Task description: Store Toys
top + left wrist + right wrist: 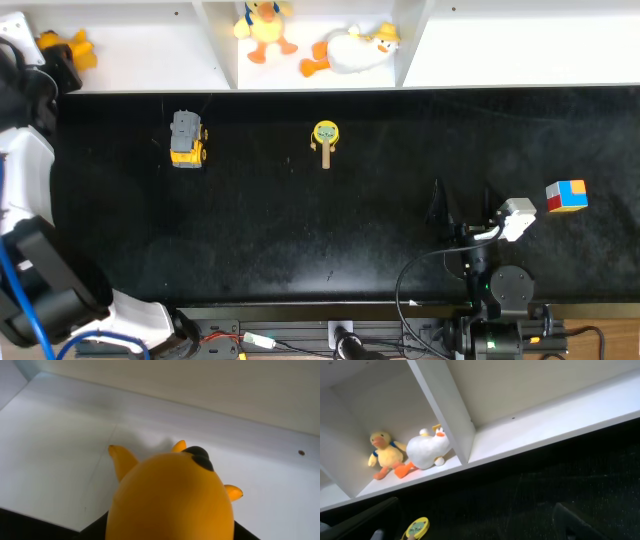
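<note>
Grips the orange toy [170,492] in the left gripper [167,534], to judge by the dark fingers [92,531] pressed against both its flanks. Holds it low over the floor of the left compartment of the white shelf [60,455], well inside the front edge, presumably to land it on the board and not on the table [300,230] on release. Looks like the placing step for this one toy, nearly done. Calls next for parting the fingers and drawing straight back, without dragging the toy out along with them.

Spreads the right gripper [476,506] wide, with nothing between its fingers, well above the black table toward the right front. Faces the shelf from there, probably parked to keep out of the left arm's way.

Farther out, finds two toys already stored in the middle compartment: a yellow duck [265,25] and, just beside it, a white goose [350,48] lying on its side.

Leaves three more out on the table, well apart from one another: a yellow truck [187,138] toward the left, a round toy on a stick [325,140] near the middle, and a coloured cube [566,196] at the right. Puts the cube nearest the right arm, hence likely the sensible pick for that open gripper. Puts the truck on the left arm's side.
</note>
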